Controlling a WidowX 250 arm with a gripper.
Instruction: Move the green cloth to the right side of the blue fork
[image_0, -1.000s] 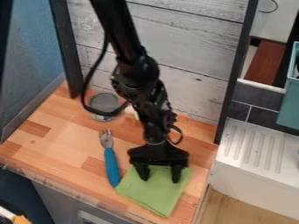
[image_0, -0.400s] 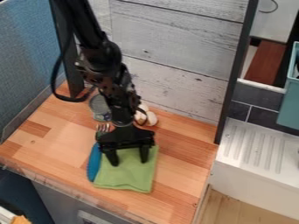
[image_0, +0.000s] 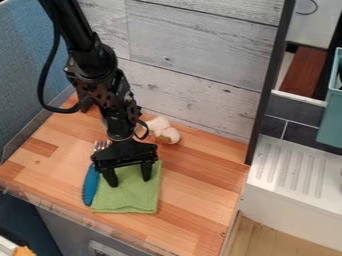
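Tbh the green cloth (image_0: 127, 198) is lying right under the tool (image_0: 129, 182), whose fingers are standing wide apart (can't tell if they're pinning fabric), and is hugging the blue fork's (image_0: 89, 185) camera-right side.

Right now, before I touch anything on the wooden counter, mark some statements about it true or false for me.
1. The folded green cloth lies to the picture's right of the blue-handled fork. True.
2. The fork's tines point away from the white plank wall. False: they point toward it.
3. The black gripper is shut. False: the gripper's fingers stand apart, above the cloth.
4. White-and-brown rounded pieces sit near the wall. True.
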